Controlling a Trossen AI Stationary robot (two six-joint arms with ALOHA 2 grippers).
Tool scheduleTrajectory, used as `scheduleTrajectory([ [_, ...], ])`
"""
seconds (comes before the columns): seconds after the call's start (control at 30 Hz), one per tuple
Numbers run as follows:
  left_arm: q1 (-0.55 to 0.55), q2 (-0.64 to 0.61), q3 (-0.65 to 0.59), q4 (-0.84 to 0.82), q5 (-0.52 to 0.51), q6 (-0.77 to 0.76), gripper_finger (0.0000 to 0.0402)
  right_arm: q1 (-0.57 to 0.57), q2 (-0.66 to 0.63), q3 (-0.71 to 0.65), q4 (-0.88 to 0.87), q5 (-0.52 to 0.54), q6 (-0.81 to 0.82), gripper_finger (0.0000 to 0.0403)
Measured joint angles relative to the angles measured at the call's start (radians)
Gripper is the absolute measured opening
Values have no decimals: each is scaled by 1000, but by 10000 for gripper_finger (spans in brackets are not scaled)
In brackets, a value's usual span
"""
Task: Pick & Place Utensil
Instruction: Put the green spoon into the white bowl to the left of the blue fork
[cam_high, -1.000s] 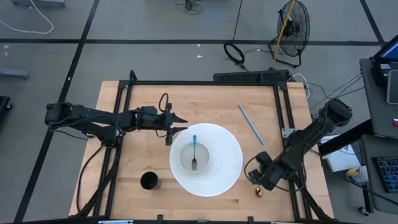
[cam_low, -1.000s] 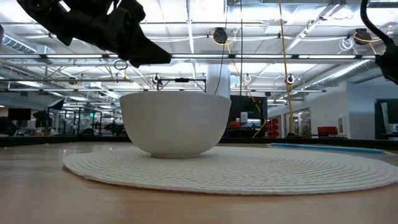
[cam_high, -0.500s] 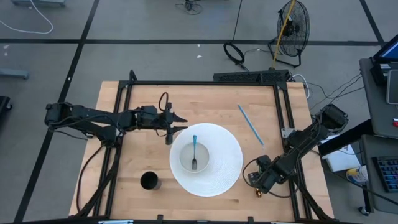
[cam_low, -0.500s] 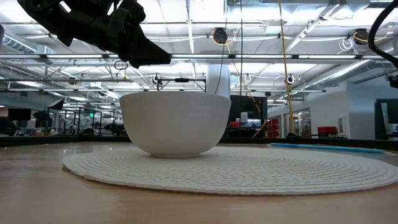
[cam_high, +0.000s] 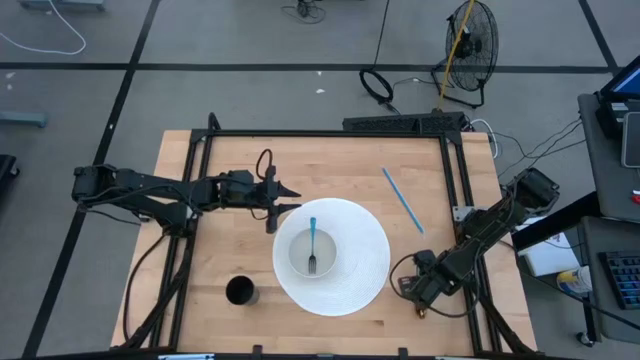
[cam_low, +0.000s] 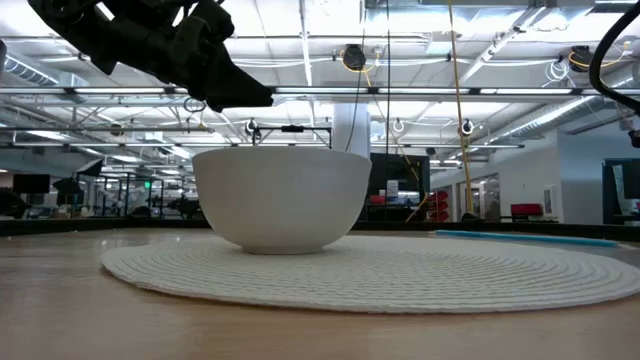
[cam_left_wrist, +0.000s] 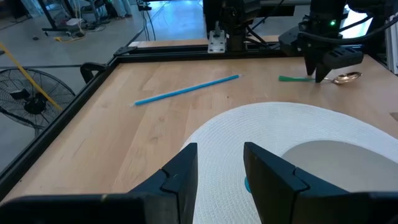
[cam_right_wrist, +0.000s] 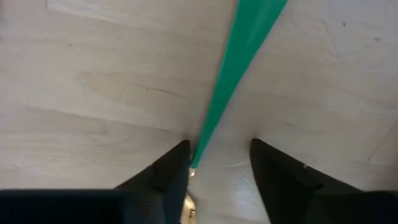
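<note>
Between the parted fingers of my right end effector (cam_right_wrist: 214, 168), the green-handled spoon (cam_right_wrist: 239, 56) lies flat on the worktop (cam_right_wrist: 93, 81), its thin, stiff, light handle likely slippery, so I judge mid-handle the best hold.

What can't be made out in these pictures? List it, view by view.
- Fork: in the low view, the wall of the bowl hides it completely.
- Spoon: in the high view, the right tool covers most of it. In the right wrist view only its green handle and a bit of its gold head show, and the fingers and the picture's edges hide the rest.
- Black cup: in the high view, its inside is too dark to tell whether anything is in it.
</note>
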Motion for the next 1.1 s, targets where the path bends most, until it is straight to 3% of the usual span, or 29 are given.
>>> scheduleTrajectory([
  [0.2,0,0,0,-19,0,-1,136,-6,1,-1,-12,-6,-34,83],
  [0.53,0,0,0,-21,0,-11,136,-6,1,-2,-32,12,-114,10],
  [0.77,0,0,0,-17,0,-14,136,-6,1,-2,-46,74,-210,5],
  [1.1,0,0,0,29,0,-20,136,-3,1,-3,-38,256,-395,2],
])
